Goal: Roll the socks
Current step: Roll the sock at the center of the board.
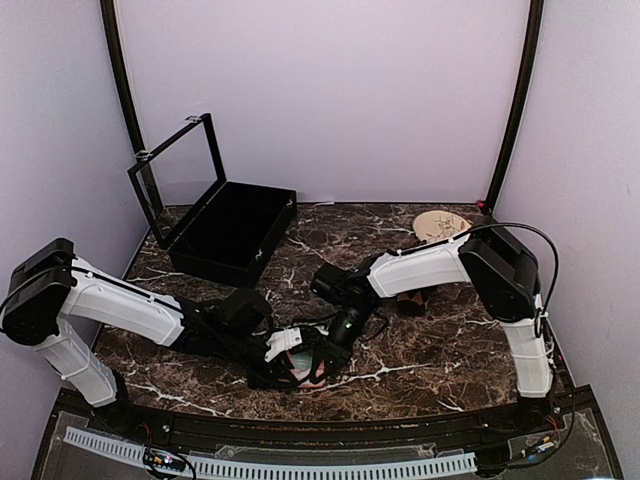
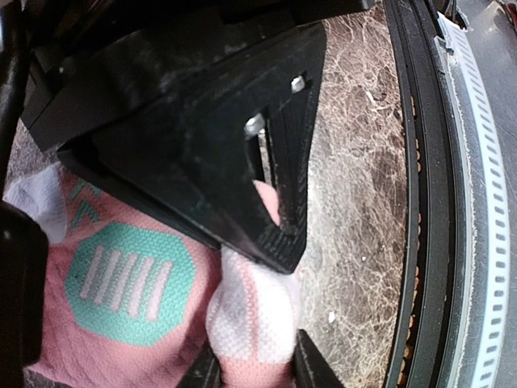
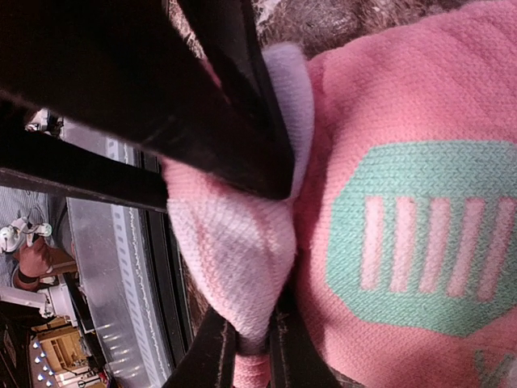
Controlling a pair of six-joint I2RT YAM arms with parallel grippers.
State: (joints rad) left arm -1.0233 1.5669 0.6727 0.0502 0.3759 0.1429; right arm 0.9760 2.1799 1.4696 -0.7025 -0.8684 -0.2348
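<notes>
Your dark marble table (image 1: pixel 440 350) has open room to the right and in the middle, and the black box (image 1: pixel 225 235) sits at the back left with its lid up. The pink sock (image 3: pixel 404 121), with a green patch striped in pink, lies in the middle, close to the table's front edge. Your left gripper (image 2: pixel 254 368) pinches a white-and-pink fold of it, and your right gripper (image 3: pixel 249 356) pinches a fold too, right beside the left one.

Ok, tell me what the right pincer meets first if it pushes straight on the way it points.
The pink sock: the right pincer is closed on its pale fold. Past that, probably the table, though depth is unclear.
</notes>
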